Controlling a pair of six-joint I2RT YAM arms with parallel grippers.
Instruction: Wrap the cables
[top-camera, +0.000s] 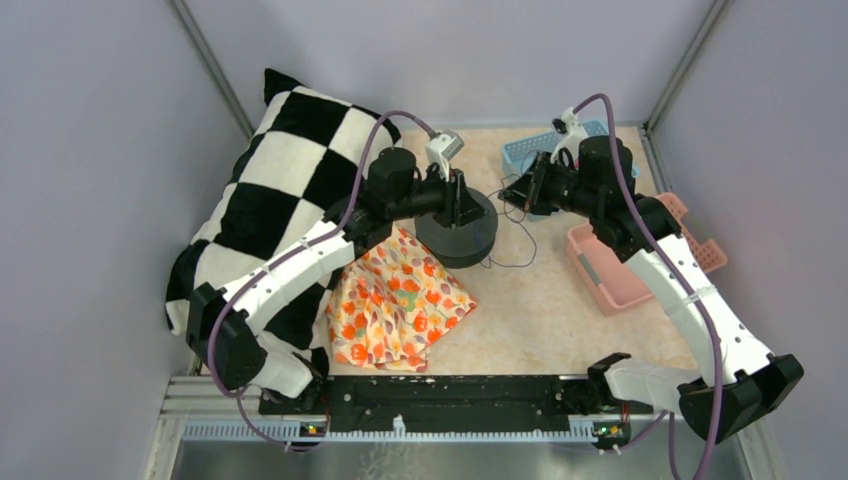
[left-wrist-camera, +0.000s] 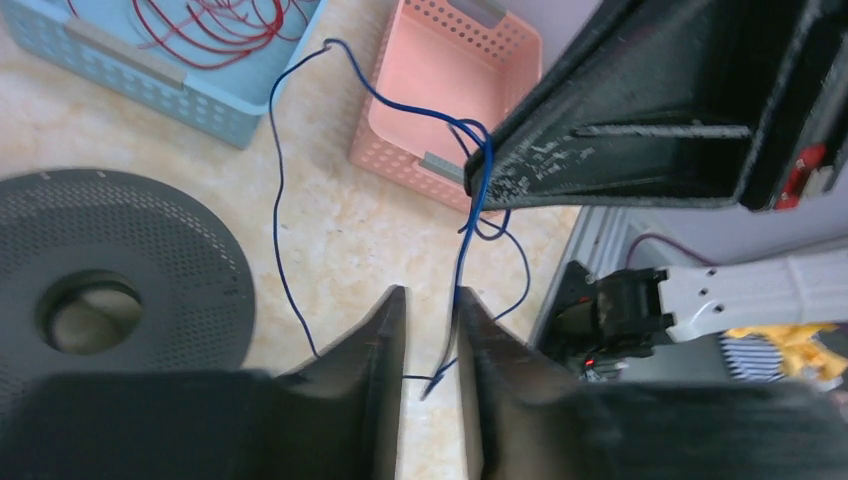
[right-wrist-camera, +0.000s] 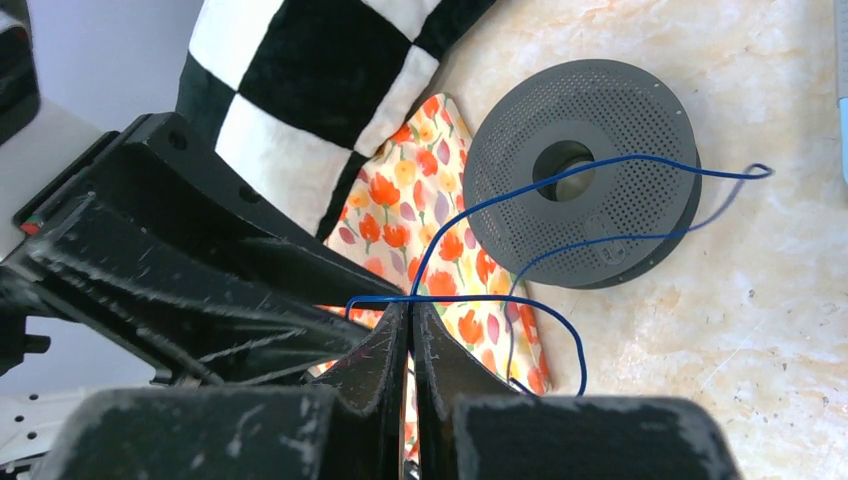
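The cable is a very thin dark blue wire (top-camera: 519, 262) hanging in loose loops well above the table right of a dark grey perforated spool (top-camera: 457, 232). My right gripper (right-wrist-camera: 410, 306) is shut on the cable (right-wrist-camera: 500, 298), which runs from its tips toward the spool (right-wrist-camera: 620, 130). My left gripper (left-wrist-camera: 430, 295) stands over the table beside the spool (left-wrist-camera: 150, 260), jaws a narrow gap apart. The cable (left-wrist-camera: 278, 200) hangs down through that gap along the right-hand finger, unclamped. The two grippers (top-camera: 470, 200) (top-camera: 515, 190) are close together, tip to tip.
A blue basket (left-wrist-camera: 150, 80) holding red wires (left-wrist-camera: 200, 25) stands at the back, a pink basket (top-camera: 610, 265) at the right. A floral cloth (top-camera: 395, 300) and a black-and-white checked pillow (top-camera: 280, 190) lie to the left.
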